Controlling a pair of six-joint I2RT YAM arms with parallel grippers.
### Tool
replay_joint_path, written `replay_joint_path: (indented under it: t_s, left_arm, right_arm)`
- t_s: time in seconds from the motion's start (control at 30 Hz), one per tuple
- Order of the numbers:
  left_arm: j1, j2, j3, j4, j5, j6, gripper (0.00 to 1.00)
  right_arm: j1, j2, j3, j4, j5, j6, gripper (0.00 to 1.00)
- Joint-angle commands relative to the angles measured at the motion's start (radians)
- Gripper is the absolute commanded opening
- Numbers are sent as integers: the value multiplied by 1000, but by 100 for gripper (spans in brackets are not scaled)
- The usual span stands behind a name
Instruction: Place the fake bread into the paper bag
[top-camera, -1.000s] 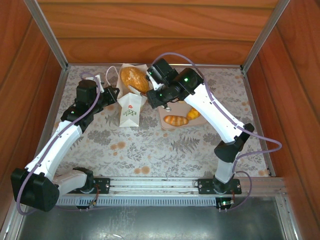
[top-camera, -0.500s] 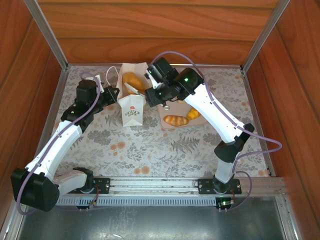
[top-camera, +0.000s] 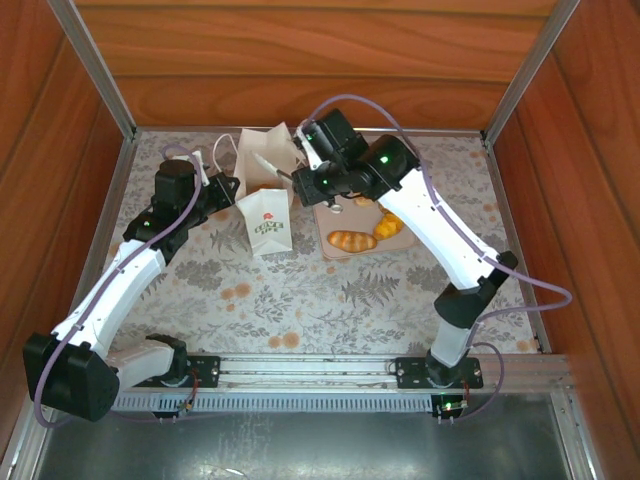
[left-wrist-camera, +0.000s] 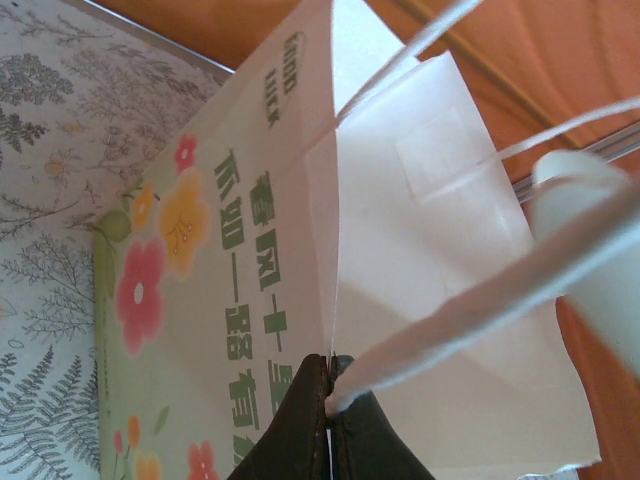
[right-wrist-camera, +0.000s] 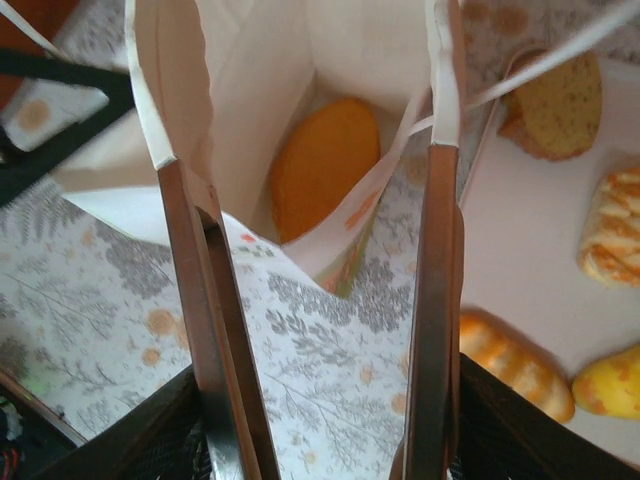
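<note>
Left tool was clamped shut on the paper bag at its rim, next to a loop handle. Right tool sat over the bag mouth, jaws apart, gripping nothing. Bag: white, standing, green-orange flower print on its face, red-green logo on its side. One oval golden loaf lay inside the bag. Other pastries sat on the tray just right of the bag in the top view: speckled slice, striped roll, two more. All on the floral worktop.
</note>
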Motion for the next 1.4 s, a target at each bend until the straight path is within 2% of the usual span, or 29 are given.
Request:
replay_joint_path:
  t_s: [0.0,0.03,0.07,0.13,0.27,0.33,0.43,0.53,0.7,0.9,1.2,1.37]
  left_arm:
    - [4,5,7,22,-7,-10,0]
    - [5,6,6,21,-11,-10,0]
    - [5,6,9,19,-18,-8,5]
    - [6,6,12,8,-27,0,17]
    - [8,-8,37,-39,-59,41,34]
    - [10,-24,45,-54,-74,63,46]
    - [10,-60,51,-65,-94,104,64]
    - [16,-104,53,-83,-130,150,73]
    - [20,-198,38,-102,-212,228,81]
    - [25,-329,-14,-113,-336,299,85]
    - [27,-494,-160,-115,-448,327,86]
    - [27,-523,-224,-111,-433,331,86]
  right_arm:
    - [-11,-93,-20,114,-15,-4,58]
    - [-12,-102,-29,132,-21,-4,58]
    - [-14,-137,-38,151,-29,-5,58]
    - [-21,-179,-62,190,-45,-1,58]
    - [-44,-277,-136,277,-79,16,56]
    - [-65,-331,-178,308,-88,34,56]
    - [-100,-393,-222,309,-86,47,56]
    - [-140,-443,-280,279,-67,53,56]
    - [-225,-532,-417,227,-36,70,56]
    - [-327,-585,-589,171,-40,91,56]
    - [-390,-513,-733,118,-39,93,55]
    - [-398,-437,-779,121,-32,88,55]
